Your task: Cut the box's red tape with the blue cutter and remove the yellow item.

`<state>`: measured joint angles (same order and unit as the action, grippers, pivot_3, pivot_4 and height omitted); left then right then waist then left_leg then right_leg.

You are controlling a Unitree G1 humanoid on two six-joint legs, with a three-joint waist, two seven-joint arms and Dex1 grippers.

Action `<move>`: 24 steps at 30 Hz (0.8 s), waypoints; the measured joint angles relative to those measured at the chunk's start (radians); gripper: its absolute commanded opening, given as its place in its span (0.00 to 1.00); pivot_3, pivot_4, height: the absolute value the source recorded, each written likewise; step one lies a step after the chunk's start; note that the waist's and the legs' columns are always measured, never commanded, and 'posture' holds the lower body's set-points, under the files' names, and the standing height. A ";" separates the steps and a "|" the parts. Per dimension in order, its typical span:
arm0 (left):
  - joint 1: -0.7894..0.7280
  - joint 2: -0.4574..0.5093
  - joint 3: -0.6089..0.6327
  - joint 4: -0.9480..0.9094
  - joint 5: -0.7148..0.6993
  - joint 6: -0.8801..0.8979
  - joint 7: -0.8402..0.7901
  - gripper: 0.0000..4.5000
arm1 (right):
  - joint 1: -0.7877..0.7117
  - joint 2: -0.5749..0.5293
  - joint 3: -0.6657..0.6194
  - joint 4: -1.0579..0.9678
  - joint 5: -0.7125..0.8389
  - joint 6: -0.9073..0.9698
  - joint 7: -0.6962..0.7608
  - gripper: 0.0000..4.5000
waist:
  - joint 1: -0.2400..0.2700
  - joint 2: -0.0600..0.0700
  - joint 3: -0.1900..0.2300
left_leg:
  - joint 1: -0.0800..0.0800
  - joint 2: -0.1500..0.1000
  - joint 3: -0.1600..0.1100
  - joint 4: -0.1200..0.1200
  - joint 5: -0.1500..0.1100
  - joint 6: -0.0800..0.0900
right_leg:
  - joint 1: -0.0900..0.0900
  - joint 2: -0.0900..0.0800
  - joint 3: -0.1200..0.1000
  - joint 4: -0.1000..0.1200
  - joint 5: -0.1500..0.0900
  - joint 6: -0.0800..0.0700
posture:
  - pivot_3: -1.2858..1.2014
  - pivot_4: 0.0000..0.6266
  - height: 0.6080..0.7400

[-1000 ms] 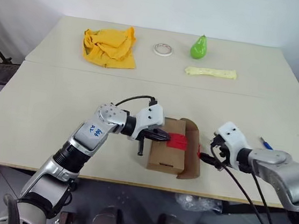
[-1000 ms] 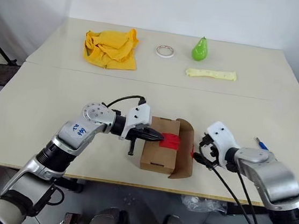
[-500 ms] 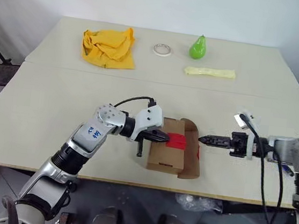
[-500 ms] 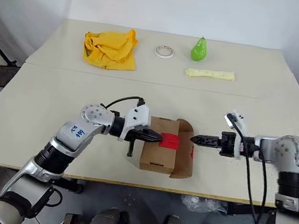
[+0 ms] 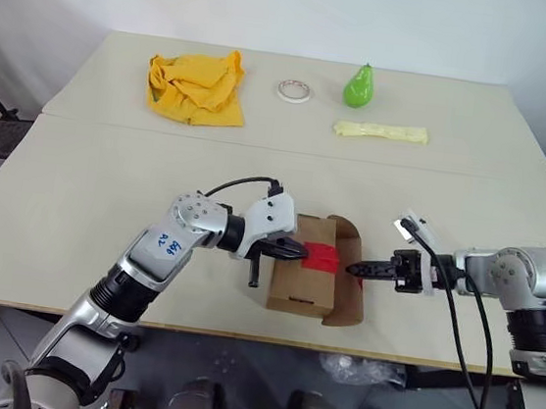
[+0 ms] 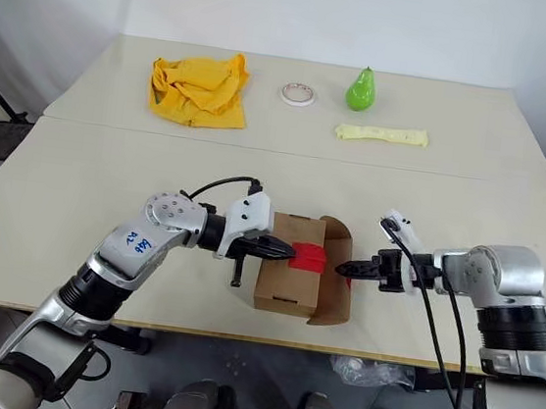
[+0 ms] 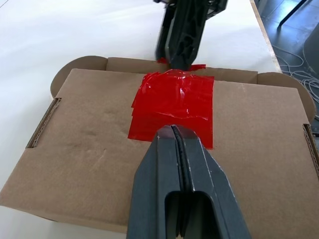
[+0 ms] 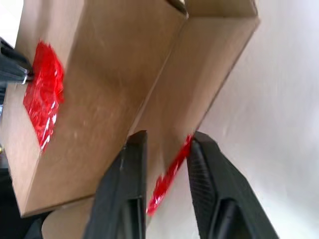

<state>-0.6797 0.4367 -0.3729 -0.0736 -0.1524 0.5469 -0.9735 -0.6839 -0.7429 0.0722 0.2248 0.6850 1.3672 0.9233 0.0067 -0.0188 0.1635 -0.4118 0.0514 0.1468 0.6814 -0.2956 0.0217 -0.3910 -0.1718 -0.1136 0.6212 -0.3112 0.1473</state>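
The box (image 5: 301,289) lies near the table's front edge, its right flap (image 5: 346,300) swung open. The red tape (image 7: 174,107) sits on its top face, and a torn red strip (image 8: 167,181) clings to the flap's edge. My left gripper (image 5: 298,252) is shut, its tips (image 7: 172,130) resting on the near edge of the tape. My right gripper (image 5: 352,269) reaches in from the right. Its fingers (image 8: 130,164) stand slightly apart, straddling the flap's taped edge. The yellow item is hidden and the blue cutter is out of view.
At the back of the table lie a yellow-orange cloth (image 5: 196,85), a white tape roll (image 5: 295,91), a green pear (image 5: 359,86) and a pale yellow strip (image 5: 380,132). Black cables (image 5: 465,335) hang from my right wrist over the front edge.
My right arm has straightened, rolled and moved left, bringing its fingers onto the flap's edge, and its jaws have narrowed. The left gripper and the box have stayed put.
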 measured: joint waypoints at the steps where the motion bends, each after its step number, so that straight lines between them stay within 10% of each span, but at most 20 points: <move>1: 0.000 0.000 0.000 -0.001 0.000 0.000 0.000 0.00 | -0.008 0.008 0.008 0.015 -0.004 -0.004 0.009 0.25 | 0.000 0.000 0.000 | 0.000 0.000 0.000 0.000 0.000 0.000 | 0.000 0.000 0.000 0.000 0.000 0.000 | 0.52 0.24 1.00; 7: 0.001 0.001 0.001 -0.001 0.000 0.001 0.000 0.00 | -0.059 0.034 0.070 0.088 -0.041 -0.022 0.049 0.25 | -0.004 0.000 0.000 | 0.000 0.000 0.000 0.000 0.000 0.000 | 0.000 0.000 0.000 0.000 0.000 0.000 | 0.52 0.24 1.00; 11: 0.002 0.003 0.002 -0.002 0.000 0.001 0.000 0.00 | -0.080 0.048 0.079 0.133 -0.053 -0.024 0.074 0.01 | -0.007 0.000 0.000 | 0.001 0.000 0.000 0.000 0.000 0.000 | 0.001 0.000 0.000 0.000 0.000 0.000 | 0.52 0.24 1.00; 24: 0.026 0.014 0.006 0.001 -0.003 -0.086 -0.025 0.00 | -0.117 0.057 0.039 0.175 -0.047 0.112 0.063 0.01 | -0.008 0.003 0.001 | 0.000 0.001 0.001 -0.001 -0.001 -0.001 | -0.001 0.000 0.000 0.000 0.000 0.000 | 0.52 0.24 1.00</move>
<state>-0.6540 0.4511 -0.3669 -0.0723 -0.1554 0.4607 -0.9984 -0.8011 -0.6863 0.1113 0.3996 0.6376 1.4795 0.9863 -0.0014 -0.0161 0.1643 -0.4120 0.0519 0.1477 0.6805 -0.2964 0.0207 -0.3922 -0.1719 -0.1136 0.6212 -0.3112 0.1473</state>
